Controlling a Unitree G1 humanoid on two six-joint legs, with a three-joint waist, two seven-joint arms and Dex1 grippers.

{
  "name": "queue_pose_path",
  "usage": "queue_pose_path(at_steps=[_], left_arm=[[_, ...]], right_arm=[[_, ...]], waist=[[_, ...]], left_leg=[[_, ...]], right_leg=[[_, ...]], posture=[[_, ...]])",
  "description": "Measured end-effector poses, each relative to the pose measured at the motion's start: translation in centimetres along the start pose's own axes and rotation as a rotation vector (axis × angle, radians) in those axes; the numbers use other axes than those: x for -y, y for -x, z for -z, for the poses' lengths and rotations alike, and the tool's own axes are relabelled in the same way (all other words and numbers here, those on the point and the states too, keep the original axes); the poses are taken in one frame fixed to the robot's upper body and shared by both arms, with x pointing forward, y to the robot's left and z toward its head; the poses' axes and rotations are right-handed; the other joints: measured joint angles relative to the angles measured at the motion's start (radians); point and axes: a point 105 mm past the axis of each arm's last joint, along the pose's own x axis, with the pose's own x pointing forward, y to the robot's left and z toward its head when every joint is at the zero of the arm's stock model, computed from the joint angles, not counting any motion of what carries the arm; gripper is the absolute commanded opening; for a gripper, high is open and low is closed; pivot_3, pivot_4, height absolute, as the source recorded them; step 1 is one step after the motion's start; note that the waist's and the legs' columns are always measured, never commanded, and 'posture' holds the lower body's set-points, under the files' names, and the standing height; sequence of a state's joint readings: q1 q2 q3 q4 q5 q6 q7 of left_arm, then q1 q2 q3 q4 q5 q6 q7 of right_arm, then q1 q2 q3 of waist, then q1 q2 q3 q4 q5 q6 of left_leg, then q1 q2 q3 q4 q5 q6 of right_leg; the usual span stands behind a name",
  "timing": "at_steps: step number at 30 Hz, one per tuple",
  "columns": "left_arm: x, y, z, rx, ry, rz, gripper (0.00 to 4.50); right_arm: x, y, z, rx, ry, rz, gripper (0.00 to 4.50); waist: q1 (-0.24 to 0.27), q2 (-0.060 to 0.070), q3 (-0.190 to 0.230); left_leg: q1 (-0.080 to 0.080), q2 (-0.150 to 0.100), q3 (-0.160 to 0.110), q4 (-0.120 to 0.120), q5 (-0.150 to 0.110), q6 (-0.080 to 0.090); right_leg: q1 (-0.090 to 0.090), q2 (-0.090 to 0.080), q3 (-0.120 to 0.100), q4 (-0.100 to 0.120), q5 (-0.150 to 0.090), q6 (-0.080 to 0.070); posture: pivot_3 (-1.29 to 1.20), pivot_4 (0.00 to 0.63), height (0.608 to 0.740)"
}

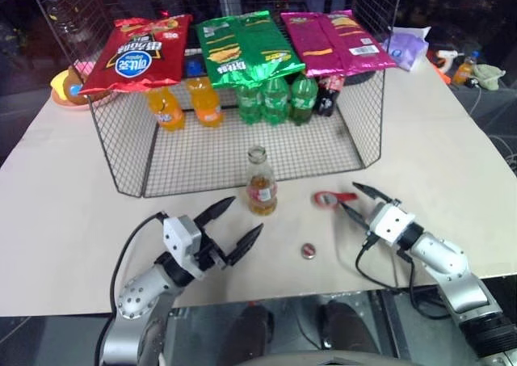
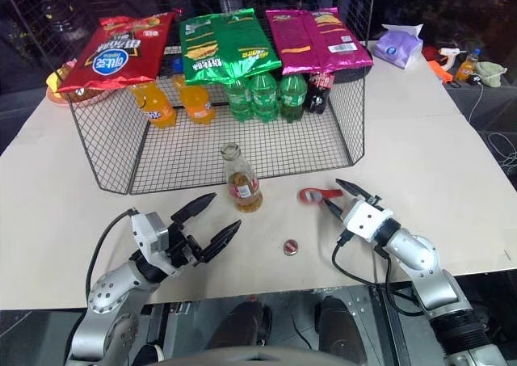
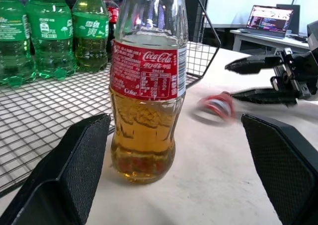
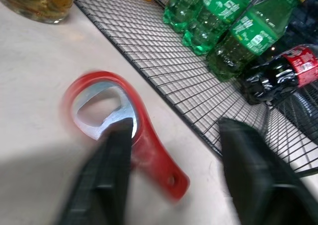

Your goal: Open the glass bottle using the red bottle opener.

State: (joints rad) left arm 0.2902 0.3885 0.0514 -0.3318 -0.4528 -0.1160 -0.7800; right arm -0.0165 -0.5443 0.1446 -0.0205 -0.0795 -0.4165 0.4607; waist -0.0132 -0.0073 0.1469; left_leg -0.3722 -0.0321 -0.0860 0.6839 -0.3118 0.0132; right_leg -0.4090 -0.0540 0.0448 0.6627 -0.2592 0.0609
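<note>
Left gripper [image 1: 229,229] gaping beside the uncapped glass bottle [image 1: 261,183] — right gripper [image 1: 359,201] spread too, one finger covering part of the blurred red bottle opener [image 4: 130,131].

Glass bottle [image 1: 261,183] uncapped; red bottle opener [image 1: 332,198] on table.

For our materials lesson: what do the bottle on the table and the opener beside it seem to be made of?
Glass bottle: clear, glossy glass by its sharp reflections, with a printed red label. Red bottle opener: smooth red coating, likely plastic or paint, around a grey, metal-looking insert in the loop.
</note>
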Motion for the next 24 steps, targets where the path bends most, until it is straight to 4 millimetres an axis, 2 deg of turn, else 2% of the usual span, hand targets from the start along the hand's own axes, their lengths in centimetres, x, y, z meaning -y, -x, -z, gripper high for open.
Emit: queue_pose_path(at_steps=[3,9,15,22,24], left_arm=[[-0.1,0.7,0.4,-0.028,0.003,-0.019,4.4],[-0.9,3.6,2.1,-0.176,-0.014,-0.088,4.4],[-1.9,6.7,2.8,-0.311,-0.055,-0.138,4.4],[-2.6,8.3,2.4,-0.365,-0.077,-0.148,4.4],[-3.1,8.5,2.1,-0.369,-0.089,-0.158,4.4]], right_arm=[[0.1,0.6,0.4,-0.022,0.018,-0.005,4.41],[0.5,3.5,1.8,-0.093,0.028,0.0,4.41],[0.5,8.3,3.3,-0.178,-0.223,-0.029,4.41],[-0.2,11.2,3.9,-0.231,-0.496,-0.128,4.41],[0.0,11.3,3.8,-0.223,-0.526,-0.13,4.41]], waist=[[0.0,0.0,0.0],[0.001,0.0,0.0],[0.001,0.0,0.001],[0.001,0.001,0.001],[0.001,0.001,0.001]], left_leg=[[0.0,0.0,0.0,0.0,0.0,0.0],[0.004,0.0,0.0,-0.001,-0.002,0.004],[0.012,0.001,0.0,-0.002,-0.004,0.007],[0.012,0.003,-0.001,-0.002,-0.004,0.008],[0.012,0.003,0.0,-0.002,-0.004,0.008]], right_leg=[[0.0,0.0,0.0,0.0,0.0,0.0],[0.004,0.0,0.0,-0.001,0.0,0.0],[0.014,-0.001,-0.001,-0.005,-0.001,0.0],[0.014,-0.002,-0.001,-0.005,-0.001,-0.001],[0.014,-0.003,-0.001,-0.005,-0.001,0.0]], posture=[[0.0,0.15,0.74],[0.0,0.15,0.74],[0.0,0.15,0.74],[0.0,0.15,0.74],[0.0,0.15,0.74]])
